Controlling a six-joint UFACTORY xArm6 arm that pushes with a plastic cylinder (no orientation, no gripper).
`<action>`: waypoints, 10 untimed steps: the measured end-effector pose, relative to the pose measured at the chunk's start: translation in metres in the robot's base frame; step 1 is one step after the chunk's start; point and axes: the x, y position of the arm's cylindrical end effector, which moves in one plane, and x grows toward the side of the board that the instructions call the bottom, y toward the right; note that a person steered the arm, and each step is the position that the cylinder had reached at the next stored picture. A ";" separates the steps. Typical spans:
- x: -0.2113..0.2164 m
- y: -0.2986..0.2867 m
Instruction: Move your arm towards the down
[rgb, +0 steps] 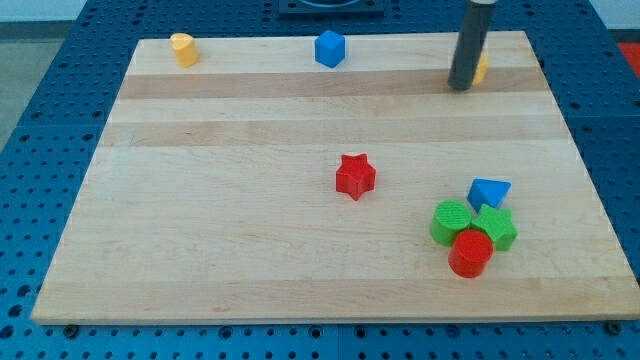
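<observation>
- Wooden board (250, 130) fills most of the frame, lying on a blue perforated table (40, 120).
- My tip (460, 88) rests on the board at the upper right of the frame. The dark rod rises from it straight out of the frame's top edge.
- No claw on this rig: the arm ends in a bare rod, so there is nothing to spread, press together or pinch.
- Yellow block (481, 70) sits just behind the rod on its right side, mostly hidden; shape not readable. Whether rod and block are touching cannot be settled from this view.
- Second yellow block (183, 48) at the upper left corner of the board, rounded form, exact shape unclear. Well apart from the tip.
- Blue block (329, 48), angular, at the top centre of the board, left of the tip and apart from it.
- Red star (354, 176) stands alone near the board's centre, below and left of the tip.
- Cluster at the lower right of the frame, well below the tip:
  - blue triangular block (488, 192) on top of the group in the frame;
  - green round block (451, 221) on the left;
  - green angular block (496, 228) on the right, touching the round one;
  - red cylinder (470, 253) lowest, pressed against both greens.
</observation>
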 end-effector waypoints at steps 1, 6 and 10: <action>-0.009 0.014; -0.020 0.016; 0.127 0.016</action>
